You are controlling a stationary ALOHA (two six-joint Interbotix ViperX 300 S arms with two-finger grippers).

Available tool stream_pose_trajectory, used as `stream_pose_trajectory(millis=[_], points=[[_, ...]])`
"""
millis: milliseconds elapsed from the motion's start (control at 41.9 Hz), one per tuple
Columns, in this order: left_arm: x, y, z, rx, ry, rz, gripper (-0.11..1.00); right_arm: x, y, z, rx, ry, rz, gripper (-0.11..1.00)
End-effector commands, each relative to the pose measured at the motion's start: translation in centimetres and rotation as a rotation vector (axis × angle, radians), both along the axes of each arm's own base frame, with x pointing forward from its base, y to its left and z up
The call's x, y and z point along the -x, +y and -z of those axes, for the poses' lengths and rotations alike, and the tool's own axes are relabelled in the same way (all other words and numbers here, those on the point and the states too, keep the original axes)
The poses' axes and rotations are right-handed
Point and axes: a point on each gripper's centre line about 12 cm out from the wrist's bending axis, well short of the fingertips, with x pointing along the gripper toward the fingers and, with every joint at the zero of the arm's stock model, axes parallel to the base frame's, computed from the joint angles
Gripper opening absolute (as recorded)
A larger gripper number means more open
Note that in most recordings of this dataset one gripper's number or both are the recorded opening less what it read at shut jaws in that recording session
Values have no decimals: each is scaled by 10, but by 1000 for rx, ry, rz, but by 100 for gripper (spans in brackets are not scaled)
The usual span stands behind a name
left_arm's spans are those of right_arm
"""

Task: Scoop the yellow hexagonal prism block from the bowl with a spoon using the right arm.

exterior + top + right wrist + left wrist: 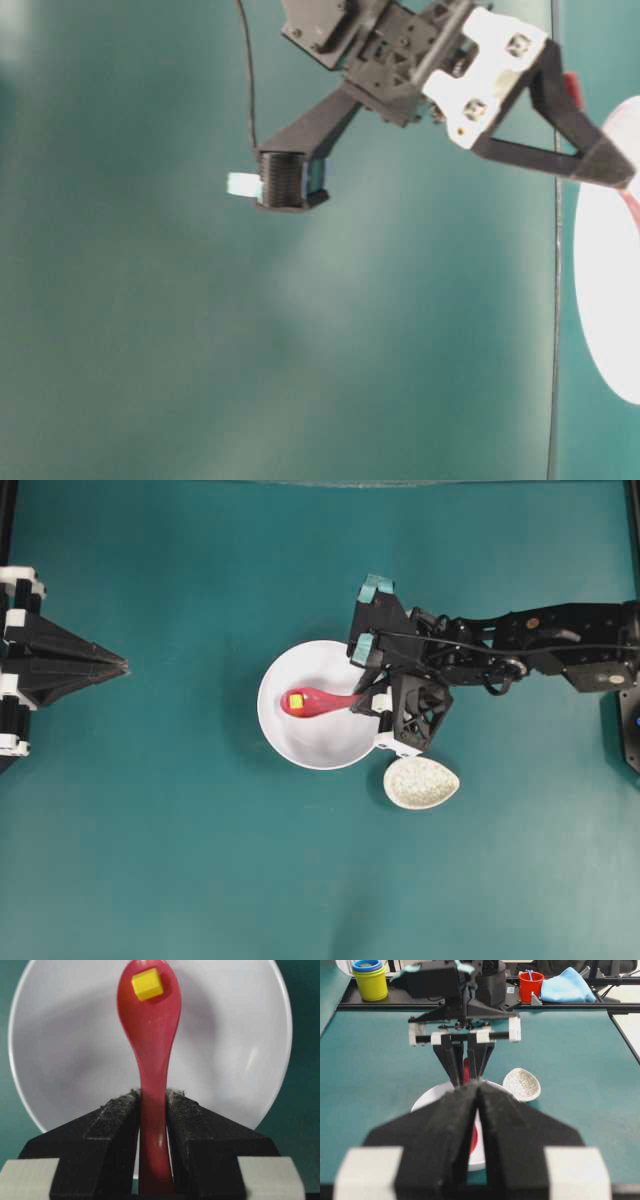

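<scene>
right pincer (152, 1105) clamping spoon (150, 1050), yellow block (147, 983) in its head, over bowl (60, 1060)

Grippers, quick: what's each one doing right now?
Left gripper: shut, holding nothing.
Right gripper: shut on the spoon handle, with the yellow block in its head, over the bowl.
</scene>
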Motion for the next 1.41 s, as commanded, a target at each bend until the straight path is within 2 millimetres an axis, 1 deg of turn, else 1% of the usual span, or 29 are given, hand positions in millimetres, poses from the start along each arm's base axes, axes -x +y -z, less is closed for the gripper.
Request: stream_pose_trajectory(millis=[0,334,669,836,1051,1385], points=[[-2,0,-12,-5,-29,-1,6,-1,1,-24,6,-64,-1,24],[-2,0,-12,-5,-29,-1,6,8,3,-57,15,-121,-20,24],[-3,0,-12,-5,-31,-1,6,23,1,-105,34,-192,-37,24],[-3,0,-12,-5,-29,-1,6,30,0,-123,47,-204,-49,24],[-3,0,-12,-5,-31,-1,6,32,-1,-133,58,-208,-57,24],[-3,0,-13,-5,-31,-1,6,32,-3,-133,61,-206,-53,24]])
